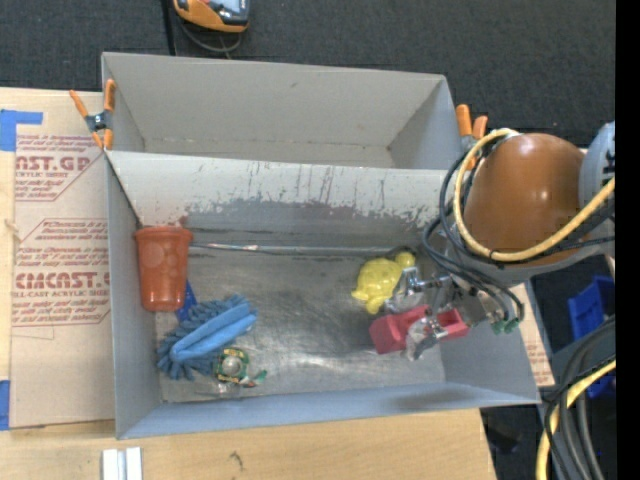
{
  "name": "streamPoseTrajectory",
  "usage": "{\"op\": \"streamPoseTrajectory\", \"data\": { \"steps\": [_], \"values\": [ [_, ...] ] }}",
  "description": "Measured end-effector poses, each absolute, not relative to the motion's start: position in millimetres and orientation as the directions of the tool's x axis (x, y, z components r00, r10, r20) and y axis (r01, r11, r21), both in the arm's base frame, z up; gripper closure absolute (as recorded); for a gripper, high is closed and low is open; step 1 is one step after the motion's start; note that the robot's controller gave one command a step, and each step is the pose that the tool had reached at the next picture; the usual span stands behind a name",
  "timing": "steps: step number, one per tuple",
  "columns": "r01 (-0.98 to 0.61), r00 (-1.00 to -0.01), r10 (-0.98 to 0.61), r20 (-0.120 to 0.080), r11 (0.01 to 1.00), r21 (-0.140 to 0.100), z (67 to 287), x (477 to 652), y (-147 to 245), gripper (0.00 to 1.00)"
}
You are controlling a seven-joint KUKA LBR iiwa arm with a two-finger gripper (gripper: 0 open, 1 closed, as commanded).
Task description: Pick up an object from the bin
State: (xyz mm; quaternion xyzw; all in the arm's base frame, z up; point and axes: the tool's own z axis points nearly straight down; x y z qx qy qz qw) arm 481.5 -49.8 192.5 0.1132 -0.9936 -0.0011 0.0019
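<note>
The arm reaches into the grey metal bin (270, 188) from 3 o'clock. Its wrist sits under a rounded orange-brown cover (520, 198), which is looped with yellow and black cables (458, 183). From that cover the wrist slopes down toward 8 o'clock, so the gripper (414, 314) sits low over the bin's floor at roughly 4 o'clock, near the sloping right wall.

The jaws stand apart. One metal finger (408, 286) is on the 12 o'clock side and the other is on the 6 o'clock side. A red block (388, 333) lies between them and partly under them, its free end pointing toward 9 o'clock. (Whether the pads actually press on the block cannot be told from this angle.) The block appears to rest on the floor, not lifted.

A lumpy yellow toy (378, 278) lies just beside the upper finger, at 11 o'clock of the gripper. It is close to the red block, and I cannot tell whether the two touch.

The other things lie well apart from the gripper, across the floor toward 9 o'clock:
- An orange cup (162, 266) lies against the left wall with its mouth toward 12 o'clock.
- A blue fringed thing (205, 333) (soft-looking, perhaps a duster) lies just below the cup, slanting from 8 o'clock up to 2 o'clock.
- A small pale round thing with green bits (232, 368) lies at the duster's 5 o'clock edge, near the front wall.
</note>
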Motion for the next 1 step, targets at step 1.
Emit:
{"op": "streamPoseTrajectory", "data": {
  "steps": [1],
  "values": [
    [-0.298, -0.955, -0.298, 0.007, 0.955, 0.004, 233.8, 510.2, -39.0, 1.0]
  ]
}}
